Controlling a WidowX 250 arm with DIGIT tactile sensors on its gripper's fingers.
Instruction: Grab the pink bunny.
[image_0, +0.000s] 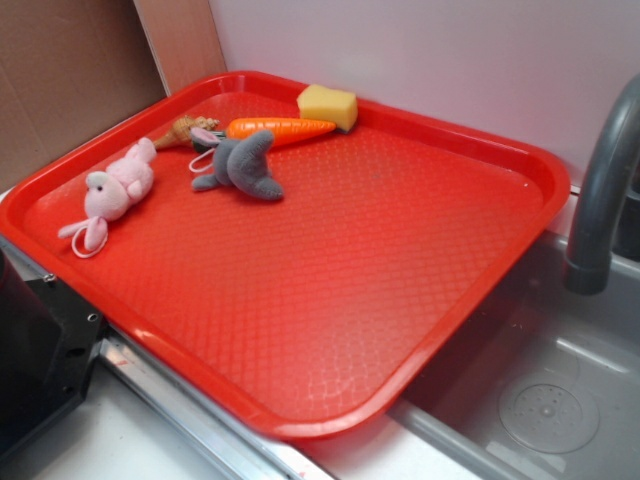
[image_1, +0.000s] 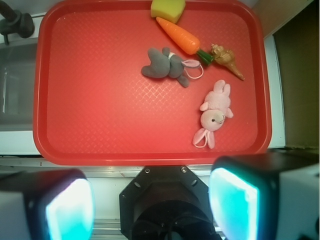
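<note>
Gripper (image_1: 150, 205) hangs wide open high over the near edge of the tray (image_1: 100, 125), its two pale, glowing pads spread far apart at the bottom of the wrist view, nothing between them. Below sits a glossy red plastic tray, rectangular with rounded corners and a raised rim, its floor stamped in a fine diamond pattern. And there's the pink bunny (image_1: 215, 112), soft pale plush, lying flat on the tray's floor near one long rim! In the wrist view its long axis runs nearly up and down, tilted slightly: feet toward the carrot (image_1: 180, 36) end, whitish head lower, floppy ears and thin loop trailing toward the gripper's side. Close by lies the grey plush animal (image_1: 164, 65), fuzzy and sprawled, touching the smooth orange carrot. A knobbly tan shell-like toy (image_1: 227, 60) sits at the carrot's green end, and a yellow spongy block (image_1: 167, 9) rests by its tip.
</note>
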